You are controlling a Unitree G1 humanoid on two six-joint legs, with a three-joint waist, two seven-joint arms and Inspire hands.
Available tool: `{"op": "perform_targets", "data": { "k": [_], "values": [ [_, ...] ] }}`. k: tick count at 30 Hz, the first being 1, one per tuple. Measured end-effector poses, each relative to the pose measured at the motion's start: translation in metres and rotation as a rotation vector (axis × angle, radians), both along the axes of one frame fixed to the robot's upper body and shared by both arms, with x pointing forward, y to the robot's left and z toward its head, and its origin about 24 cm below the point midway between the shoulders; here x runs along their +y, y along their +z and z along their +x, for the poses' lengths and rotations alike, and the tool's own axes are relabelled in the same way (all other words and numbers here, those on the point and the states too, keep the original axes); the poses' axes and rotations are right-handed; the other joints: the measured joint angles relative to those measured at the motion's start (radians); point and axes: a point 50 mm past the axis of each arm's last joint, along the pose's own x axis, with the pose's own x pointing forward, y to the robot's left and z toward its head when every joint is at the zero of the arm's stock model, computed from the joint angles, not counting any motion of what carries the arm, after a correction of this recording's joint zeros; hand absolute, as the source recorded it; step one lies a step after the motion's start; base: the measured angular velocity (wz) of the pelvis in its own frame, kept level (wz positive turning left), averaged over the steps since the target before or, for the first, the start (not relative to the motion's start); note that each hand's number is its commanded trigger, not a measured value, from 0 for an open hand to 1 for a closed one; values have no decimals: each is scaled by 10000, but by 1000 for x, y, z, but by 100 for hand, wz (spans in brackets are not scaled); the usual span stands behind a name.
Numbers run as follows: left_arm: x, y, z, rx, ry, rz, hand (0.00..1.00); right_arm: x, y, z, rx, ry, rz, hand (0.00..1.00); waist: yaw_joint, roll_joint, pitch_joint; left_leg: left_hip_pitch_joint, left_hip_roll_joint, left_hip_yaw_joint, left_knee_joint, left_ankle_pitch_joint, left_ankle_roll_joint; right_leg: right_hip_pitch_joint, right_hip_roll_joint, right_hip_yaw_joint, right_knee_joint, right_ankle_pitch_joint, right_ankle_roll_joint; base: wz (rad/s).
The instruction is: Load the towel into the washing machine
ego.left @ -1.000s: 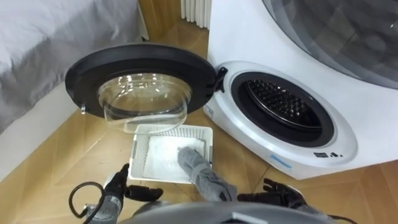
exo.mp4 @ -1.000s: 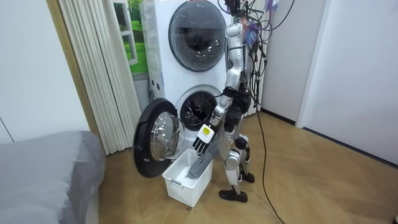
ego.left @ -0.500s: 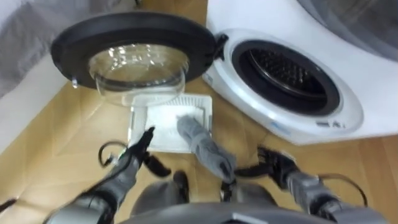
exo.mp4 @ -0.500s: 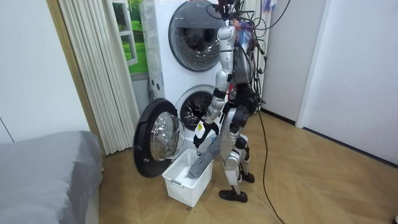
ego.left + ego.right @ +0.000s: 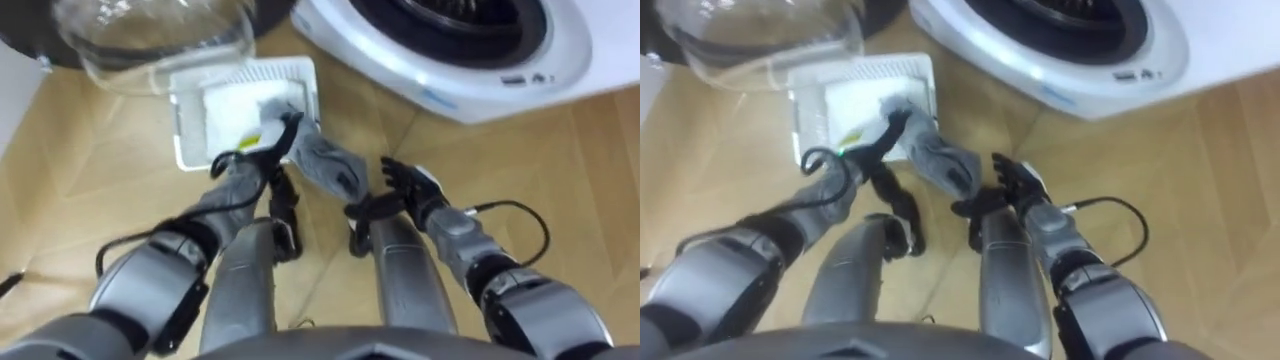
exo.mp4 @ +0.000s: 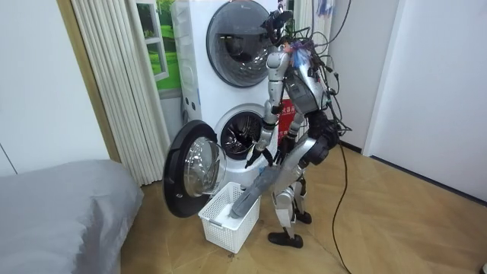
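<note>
1. Wood floor point(image 5: 90, 200) spreads in front of a white washing machine point(image 5: 560, 50), whose round door point(image 6: 190, 175) stands swung open to the room view's left.
2. In the room view the robot stands close before the machine, bent forward at the hips, both arms reaching down. A grey bed point(image 6: 53, 205) lies at the room view's left.
3. Between the open door and the robot's feet sits a white basket point(image 5: 185, 120).
4. A grey towel point(image 5: 325, 160) lies partly in the basket. It rises over the rim nearest the robot and sticks up outside, its loose end in front of the robot's legs.
5. None of the towel is inside the drum opening point(image 5: 450, 15).
6. The left hand point(image 5: 265, 150) reaches in from the lower left, fingers stretched out straight towards the towel where it crosses the basket rim. Whether the fingertips touch the cloth cannot be told.
7. The right hand point(image 5: 410, 185) hangs just beside the towel's loose end, fingers spread and relaxed, holding nothing.
</note>
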Motion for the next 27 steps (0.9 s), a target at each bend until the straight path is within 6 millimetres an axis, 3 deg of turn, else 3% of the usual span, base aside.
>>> {"op": "perform_targets", "data": {
  "k": [3,9,14,15,20,21,22,27],
  "values": [
    [-3,5,4,-212,-388,197,0,6,11,12,-531,182,125,0,-254,-20,20,-736,72,0,463,-64,-25,-780,19,71,483,-67,-72,0],
    [-6,12,11,-595,-798,548,0,16,30,33,-1369,39,563,0,-430,-71,33,-2351,218,-61,1782,-442,-57,-2393,34,110,1795,-432,-220,-1],
    [-2,18,17,-924,-981,875,0,28,41,40,-2069,512,661,0,-749,-103,39,-3454,366,-121,2782,-753,-48,-3450,41,92,2700,-698,-294,-2],
    [-1,21,20,-1097,-949,909,0,30,44,42,-2228,615,669,0,-816,-110,40,-3730,488,-122,3000,-816,-26,-3693,89,94,2847,-709,-304,-12],
    [-1,28,26,-1296,-1007,946,0,36,49,45,-2481,899,773,0,-900,-242,20,-4269,651,-188,3926,-1220,-39,-4200,204,138,3618,-997,-337,-9],
    [1,28,26,-1218,-1047,1013,44,37,50,45,-2520,991,781,0,-923,-314,13,-4318,649,-188,3997,-1236,-47,-4272,189,151,3725,-1042,-347,5],
    [2,27,26,-1106,-1108,1099,100,39,50,45,-2551,1058,812,0,-928,-375,8,-4367,650,-204,4044,-1242,-57,-4323,190,143,3785,-1065,-365,5],
    [6,20,21,-485,-1665,1670,100,42,53,48,-2657,1073,987,0,-1001,-501,-12,-4581,641,-275,4166,-1251,-90,-4520,164,103,3973,-1149,-409,6]
  ]
}}
